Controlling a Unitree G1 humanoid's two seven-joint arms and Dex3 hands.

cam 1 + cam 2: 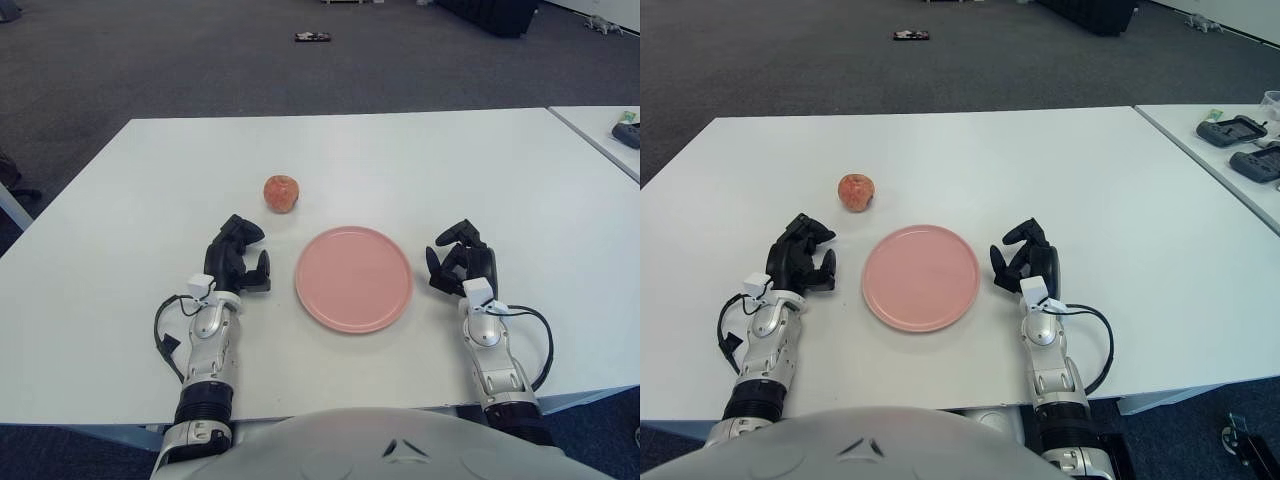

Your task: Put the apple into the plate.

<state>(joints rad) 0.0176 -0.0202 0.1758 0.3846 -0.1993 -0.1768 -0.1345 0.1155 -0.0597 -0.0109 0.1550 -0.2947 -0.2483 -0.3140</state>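
A reddish apple (282, 193) sits on the white table (400, 160), just beyond the upper left rim of a pink plate (354, 278), which holds nothing. My left hand (240, 257) shows to the left of the plate and a short way nearer me than the apple, its dark fingers loosely curled around nothing. On the other side of the plate my right hand (459, 261) mirrors it, fingers relaxed, nothing in them.
A second white table (1230, 150) stands at the right with dark handheld devices (1232, 130) on it. A small dark object (312, 37) lies on the grey carpet far behind.
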